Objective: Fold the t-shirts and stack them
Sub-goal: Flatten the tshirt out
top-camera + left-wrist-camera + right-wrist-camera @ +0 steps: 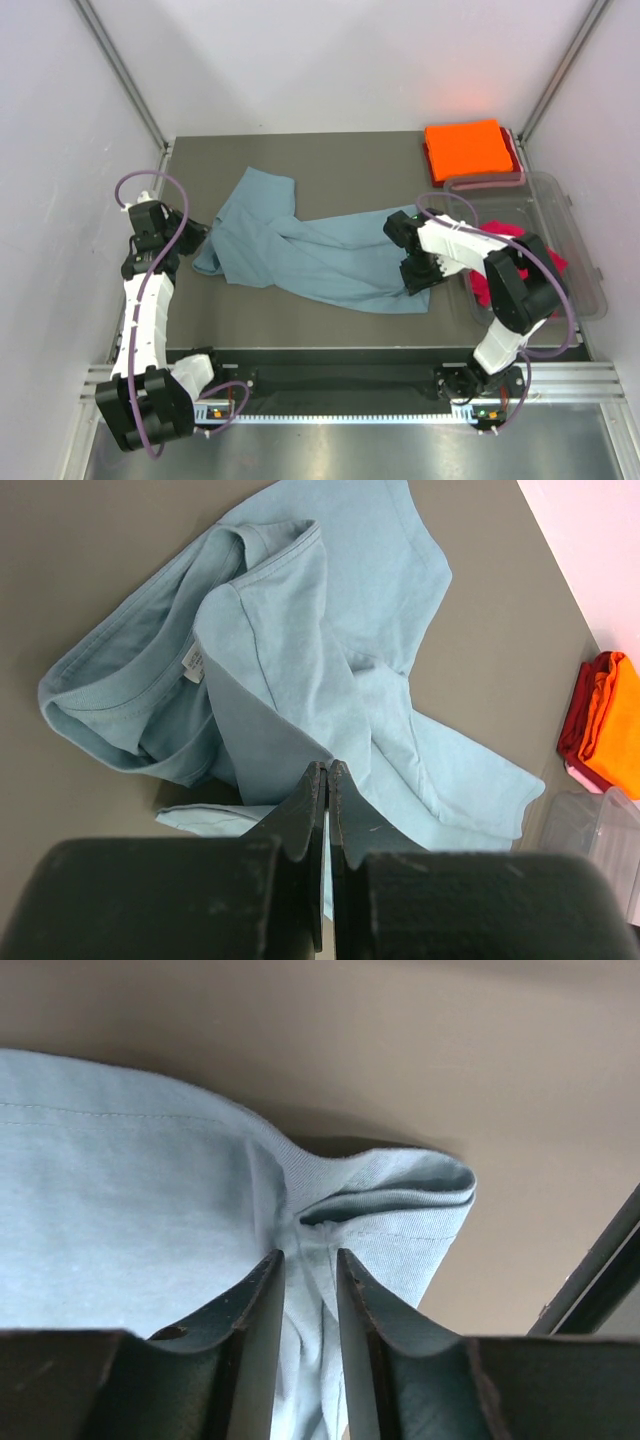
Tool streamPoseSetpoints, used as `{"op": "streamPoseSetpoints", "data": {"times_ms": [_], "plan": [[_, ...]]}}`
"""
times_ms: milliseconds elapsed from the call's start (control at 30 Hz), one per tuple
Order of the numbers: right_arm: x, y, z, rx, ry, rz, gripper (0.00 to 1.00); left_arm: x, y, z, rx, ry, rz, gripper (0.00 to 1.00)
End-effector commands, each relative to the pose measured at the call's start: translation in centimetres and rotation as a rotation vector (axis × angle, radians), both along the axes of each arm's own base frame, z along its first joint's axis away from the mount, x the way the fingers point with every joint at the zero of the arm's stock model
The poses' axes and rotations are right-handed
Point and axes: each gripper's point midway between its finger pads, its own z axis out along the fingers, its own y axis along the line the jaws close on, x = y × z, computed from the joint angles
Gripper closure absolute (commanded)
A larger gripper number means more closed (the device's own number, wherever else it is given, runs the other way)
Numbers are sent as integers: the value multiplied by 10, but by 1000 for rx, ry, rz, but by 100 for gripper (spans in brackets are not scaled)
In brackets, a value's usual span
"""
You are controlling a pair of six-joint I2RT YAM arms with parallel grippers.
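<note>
A grey-blue t-shirt lies crumpled across the middle of the table, its collar and label showing in the left wrist view. My left gripper is at the shirt's left edge, shut on a raised fold of it. My right gripper is at the shirt's right end, with a bunched hem corner between its still partly open fingers. An orange t-shirt lies folded at the back right. A crimson t-shirt sits in the tub, partly hidden by the right arm.
A clear plastic tub stands along the table's right edge. Under the orange shirt show a dark red layer and a pink one. White walls close in the table on the left, back and right.
</note>
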Motion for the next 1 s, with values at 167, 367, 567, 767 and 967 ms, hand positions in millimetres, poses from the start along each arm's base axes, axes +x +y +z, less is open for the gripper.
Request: {"op": "streamPoseSetpoints", "data": {"times_ms": [167,367,567,767,967], "plan": [[3,-6,5,-16,-37,-20,69,6,3,21,33,-64,1,100],[0,-11,-2,-37,-28,-22,68,6,2,20,35,-64,-1,100],[-6,-13,-9,-51,-1,-26,67,7,3,19,35,-61,0,100],[-8,-17,-12,-70,3,-32,73,7,4,20,39,-62,3,100],[-9,-24,-2,-91,-16,-42,95,7,2,21,36,-60,-2,100]]}}
